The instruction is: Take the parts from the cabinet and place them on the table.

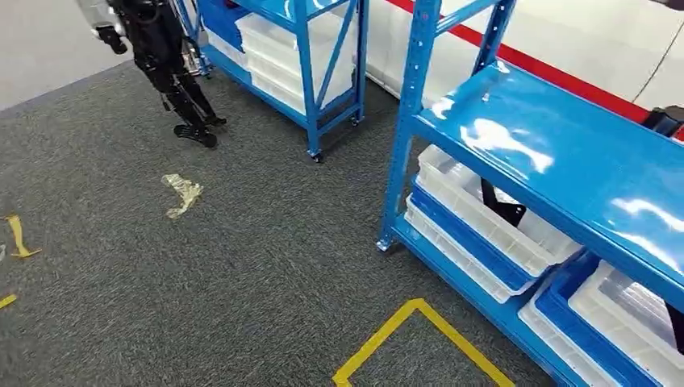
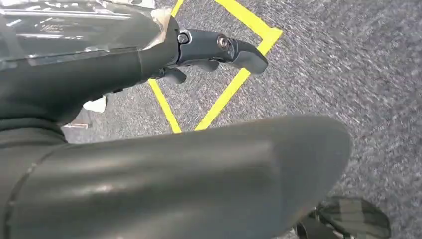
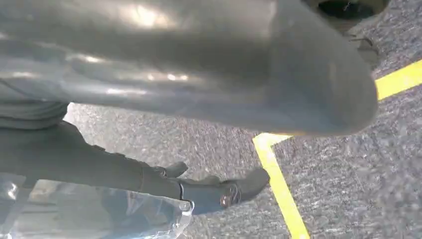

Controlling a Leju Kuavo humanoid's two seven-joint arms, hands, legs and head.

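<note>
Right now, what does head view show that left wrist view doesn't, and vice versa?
Head alone: the blue rack holding white bins, a second rack beyond, another robot's dark legs, and scraps of tape on the carpet. Left wrist alone: the left hand, holding nothing, hanging over the floor. Both: grey carpet and the yellow tape square.

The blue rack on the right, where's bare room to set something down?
The blue rack's top shelf is bare from its front post back to a dark object at its far edge. The lower shelf is crowded with white bins, side by side.
</note>
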